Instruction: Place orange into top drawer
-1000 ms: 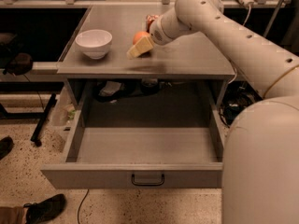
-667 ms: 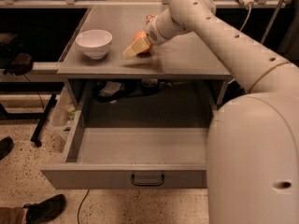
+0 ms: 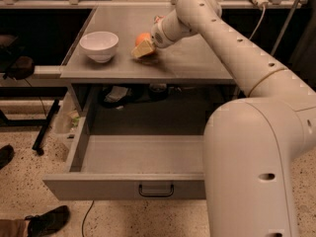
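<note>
Reaching for the orange (image 3: 143, 36), sitting on the counter (image 3: 197, 58) beside the white bowl (image 3: 99, 45), my hand (image 3: 142, 49) is against it but I can't tell if it's gripping, so next I need a firm grab, then down into the open top drawer (image 3: 98, 186).

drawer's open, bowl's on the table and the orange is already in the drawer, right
Not quite. The orange is not in the drawer; it sits on the table, right of the bowl, with the hand at it. The camera view shows this. The drawer is open and the bowl is on the table, as you said.
</note>
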Action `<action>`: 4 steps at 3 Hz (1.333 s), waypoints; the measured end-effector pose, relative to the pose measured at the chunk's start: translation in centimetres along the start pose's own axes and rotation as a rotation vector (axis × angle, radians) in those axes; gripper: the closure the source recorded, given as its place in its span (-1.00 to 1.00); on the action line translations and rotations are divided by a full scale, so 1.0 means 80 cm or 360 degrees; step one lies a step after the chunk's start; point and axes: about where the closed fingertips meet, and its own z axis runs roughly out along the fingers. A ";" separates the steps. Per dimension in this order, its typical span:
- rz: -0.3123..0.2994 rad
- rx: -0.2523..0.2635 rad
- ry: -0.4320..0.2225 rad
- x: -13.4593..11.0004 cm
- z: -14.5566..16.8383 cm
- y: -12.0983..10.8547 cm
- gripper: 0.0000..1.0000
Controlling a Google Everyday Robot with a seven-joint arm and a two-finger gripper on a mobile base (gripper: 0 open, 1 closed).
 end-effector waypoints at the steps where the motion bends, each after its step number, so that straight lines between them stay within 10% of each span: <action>1: 0.0008 -0.0017 -0.0014 -0.001 0.000 -0.001 0.31; 2: 0.0016 0.0035 -0.0046 -0.001 -0.035 0.000 0.77; 4: 0.0058 0.0160 -0.0098 0.022 -0.145 0.048 1.00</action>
